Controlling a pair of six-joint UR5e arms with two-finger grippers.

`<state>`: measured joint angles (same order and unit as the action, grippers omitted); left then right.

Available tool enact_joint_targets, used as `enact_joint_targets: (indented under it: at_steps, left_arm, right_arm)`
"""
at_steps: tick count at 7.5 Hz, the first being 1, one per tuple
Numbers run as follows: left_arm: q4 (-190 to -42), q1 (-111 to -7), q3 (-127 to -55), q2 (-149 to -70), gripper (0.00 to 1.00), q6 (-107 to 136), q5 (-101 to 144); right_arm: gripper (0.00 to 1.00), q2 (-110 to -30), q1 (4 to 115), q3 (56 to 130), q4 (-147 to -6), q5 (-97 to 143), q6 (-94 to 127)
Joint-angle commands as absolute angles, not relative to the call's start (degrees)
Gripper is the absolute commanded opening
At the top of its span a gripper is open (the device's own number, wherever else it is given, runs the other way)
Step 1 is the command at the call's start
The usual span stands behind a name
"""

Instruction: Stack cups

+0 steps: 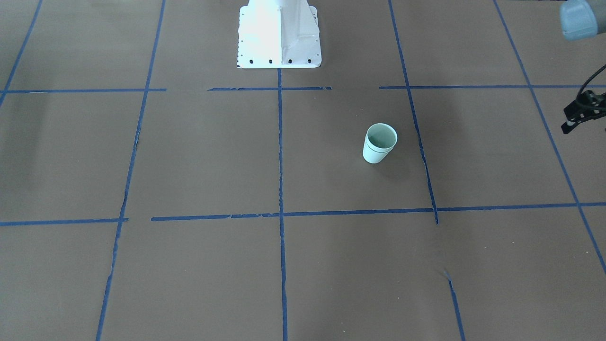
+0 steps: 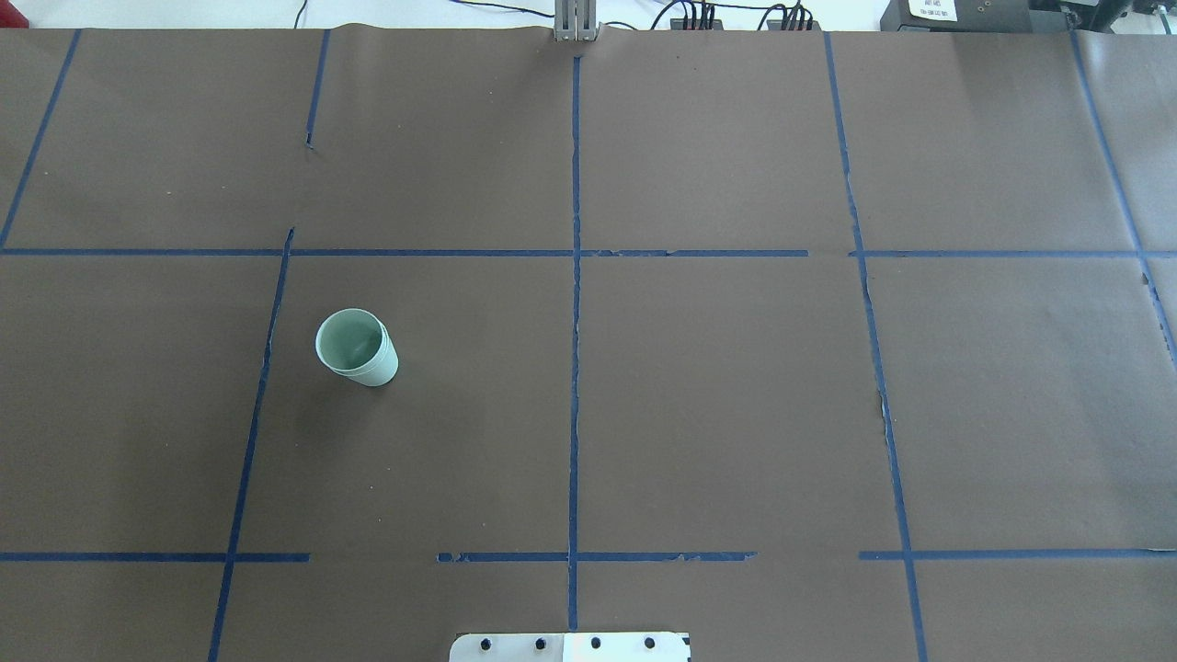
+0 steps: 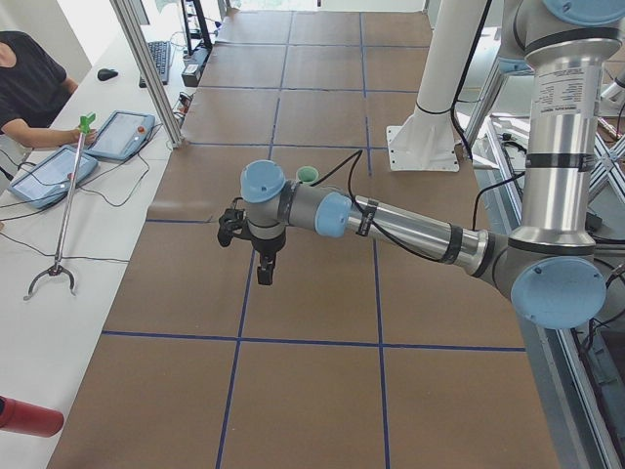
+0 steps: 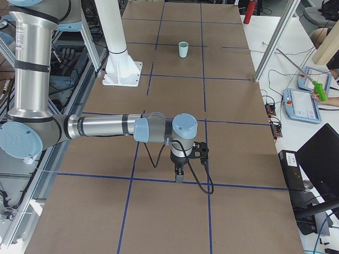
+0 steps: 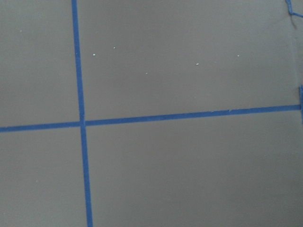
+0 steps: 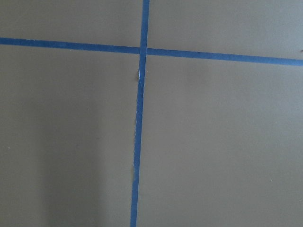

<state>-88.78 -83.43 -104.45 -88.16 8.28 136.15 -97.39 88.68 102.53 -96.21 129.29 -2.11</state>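
The pale mint-green cups [image 1: 379,143] stand upright as one stack on the brown table. A second rim line just under the top rim shows one cup nested in the other. The stack also shows in the overhead view [image 2: 357,348], behind the near arm in the left view [image 3: 308,175] and far off in the right view [image 4: 183,49]. My left gripper [image 3: 264,272] points down over the table, well away from the stack; I cannot tell its state. My right gripper [image 4: 179,174] points down at the table's other end; I cannot tell its state. Both wrist views show only table and tape.
Blue tape lines cross the brown table. The white robot base [image 1: 279,38] stands at the robot's edge. A part of the left wrist [image 1: 583,110] shows at the front view's right edge. A side bench with tablets [image 3: 122,135] and a grabber stick [image 3: 64,200] runs along the operators' side.
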Motion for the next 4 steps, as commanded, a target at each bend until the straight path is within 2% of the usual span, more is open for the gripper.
enact_joint_targets:
  at_steps: [1,4]
  left_arm:
    - [-89.0,-85.9,-98.5,-87.2,1.00,2.8,136.8]
    - [-91.3,-88.4,-97.1,-85.4,1.00,0.9,136.7]
  right_arm:
    - [1.00,-97.4,88.7,102.5,-96.2,129.3,-2.1]
    - [1.00,-97.4,88.7,102.5,-96.2,129.3,-2.1]
